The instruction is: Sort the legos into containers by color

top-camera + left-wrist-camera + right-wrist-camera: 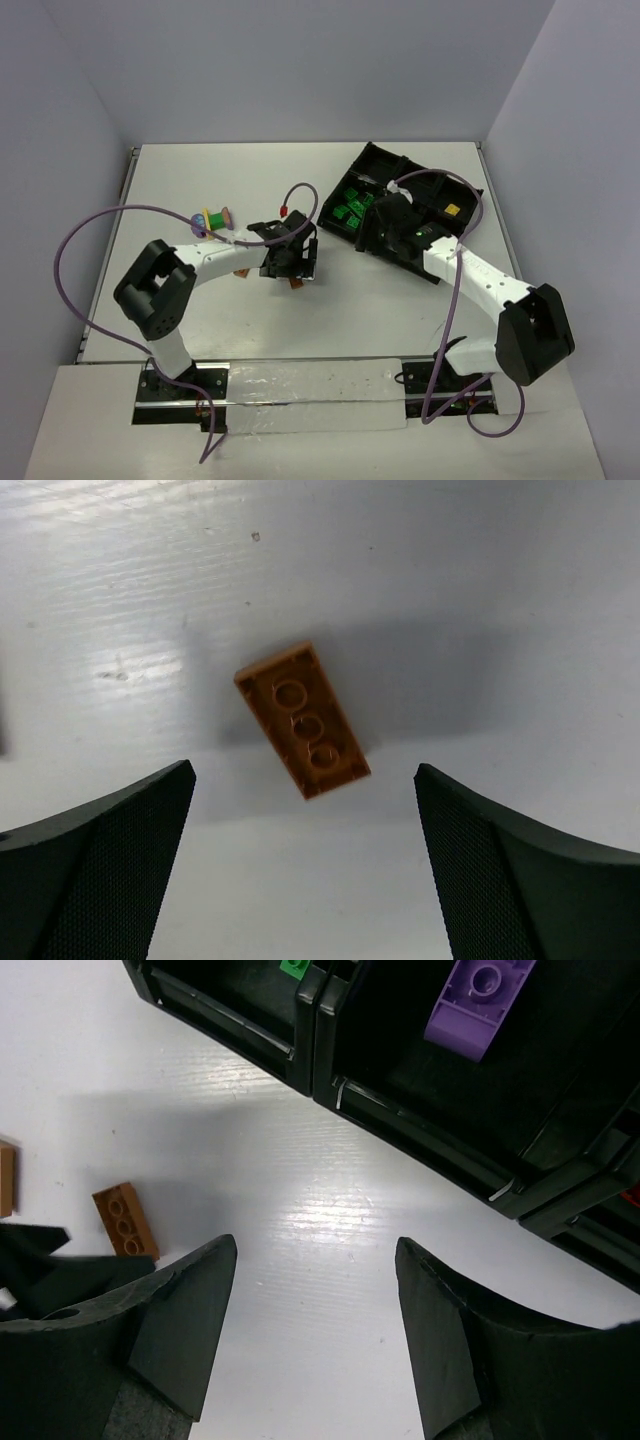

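1. Left gripper (302,772): the jaws stood wide apart with nothing held. Both fingers were clear of everything and pointed down at the white table (520,590).
2. Brown brick (302,720): one flat piece lay studs-down on the table, skewed, in the gap between the left fingers. It touched neither finger.
3. Right gripper (315,1245): it was well open and empty. It hung above bare table just short of the tray's near wall.
4. Tray (308,1055): black, divided by raised walls, it sat askew at the far right of the table. Its near wall stood between the right gripper and the bins.
5. Purple brick (478,1000): one piece lay in the bin directly ahead of the right gripper.
6. Green bricks (350,208): several were gathered in a left-hand bin.
7. Yellow brick (452,211): one lay in a right-hand bin.
8. Mixed cluster (212,219): green, yellow and purple pieces were joined together. It lay on the table far left of the tray, beside the left forearm.
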{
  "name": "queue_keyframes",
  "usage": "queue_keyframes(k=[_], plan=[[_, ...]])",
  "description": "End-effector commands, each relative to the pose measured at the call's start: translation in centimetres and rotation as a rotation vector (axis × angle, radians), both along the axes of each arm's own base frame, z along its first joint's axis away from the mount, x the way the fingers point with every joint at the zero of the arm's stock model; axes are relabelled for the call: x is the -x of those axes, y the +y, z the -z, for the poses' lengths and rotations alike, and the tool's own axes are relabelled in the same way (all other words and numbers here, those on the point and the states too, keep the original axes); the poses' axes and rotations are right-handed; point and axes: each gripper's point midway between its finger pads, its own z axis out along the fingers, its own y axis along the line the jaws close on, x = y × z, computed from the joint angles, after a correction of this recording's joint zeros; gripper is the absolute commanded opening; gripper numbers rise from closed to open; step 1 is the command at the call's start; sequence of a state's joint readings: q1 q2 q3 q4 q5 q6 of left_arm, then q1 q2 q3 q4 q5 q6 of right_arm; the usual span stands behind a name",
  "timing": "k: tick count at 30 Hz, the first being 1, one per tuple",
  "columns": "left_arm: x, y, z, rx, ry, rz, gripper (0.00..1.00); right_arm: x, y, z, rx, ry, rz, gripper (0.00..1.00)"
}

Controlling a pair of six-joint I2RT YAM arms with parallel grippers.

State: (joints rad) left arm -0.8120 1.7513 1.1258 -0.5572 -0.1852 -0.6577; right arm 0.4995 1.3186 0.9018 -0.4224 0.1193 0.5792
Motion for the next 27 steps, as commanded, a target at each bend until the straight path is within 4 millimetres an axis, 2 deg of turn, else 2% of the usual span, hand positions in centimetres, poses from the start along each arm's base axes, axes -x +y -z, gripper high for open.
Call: queue_keyframes(k=[1, 4, 6, 7, 8, 10, 14, 16, 20, 21, 23, 24, 27], plan=[[-1.9, 0.2, -8.2, 0.045, -0.151, -0.002, 0.99, -1.6, 0.5, -3.1, -0.011, -0.086, 0.018, 0.72], [-2.2, 2.7, -10.8, 0.059, -0.185, -0.051, 0.99, -1.1, 2.9, -3.5, -0.020, -0.097, -0.022, 0.72], [-2.5, 5.3, -11.1, 0.058, -0.172, -0.114, 0.99, -0.1, 5.0, -3.2, -0.009, -0.087, -0.077, 0.73], [-2.9, 7.3, -12.0, 0.074, -0.183, -0.172, 0.99, 0.1, 6.3, -2.7, 0.009, -0.077, -0.101, 0.73], [-3.0, 8.7, -13.0, 0.091, -0.205, -0.213, 0.99, 0.5, 7.9, -2.1, 0.026, -0.066, -0.135, 0.73], [-3.3, 10.8, -13.7, 0.090, -0.223, -0.279, 0.99, 1.2, 9.7, -1.5, 0.040, -0.057, -0.181, 0.74], [-3.7, 15.9, -16.0, 0.073, -0.321, -0.469, 0.99, 2.7, 15.9, -0.7, 0.092, -0.059, -0.334, 0.82], [-3.6, 17.0, -16.0, 0.091, -0.341, -0.518, 0.99, 3.0, 17.8, 0.5, 0.122, -0.046, -0.381, 0.84], [-3.2, 17.5, -15.4, 0.118, -0.323, -0.535, 0.99, 3.5, 19.9, 3.0, 0.177, -0.006, -0.445, 0.86], [-3.1, 17.5, -15.3, 0.118, -0.319, -0.537, 0.99, 3.7, 20.0, 4.2, 0.201, 0.016, -0.454, 0.86], [-3.0, 17.5, -14.9, 0.115, -0.305, -0.531, 0.99, 3.7, 20.6, 4.7, 0.214, 0.020, -0.464, 0.86], [-3.1, 17.3, -14.7, 0.127, -0.299, -0.528, 0.99, 3.8, 20.5, 5.6, 0.238, 0.037, -0.462, 0.86], [-3.5, 16.7, -14.5, 0.148, -0.288, -0.518, 0.99, 3.5, 20.2, 6.7, 0.278, 0.045, -0.439, 0.86]])
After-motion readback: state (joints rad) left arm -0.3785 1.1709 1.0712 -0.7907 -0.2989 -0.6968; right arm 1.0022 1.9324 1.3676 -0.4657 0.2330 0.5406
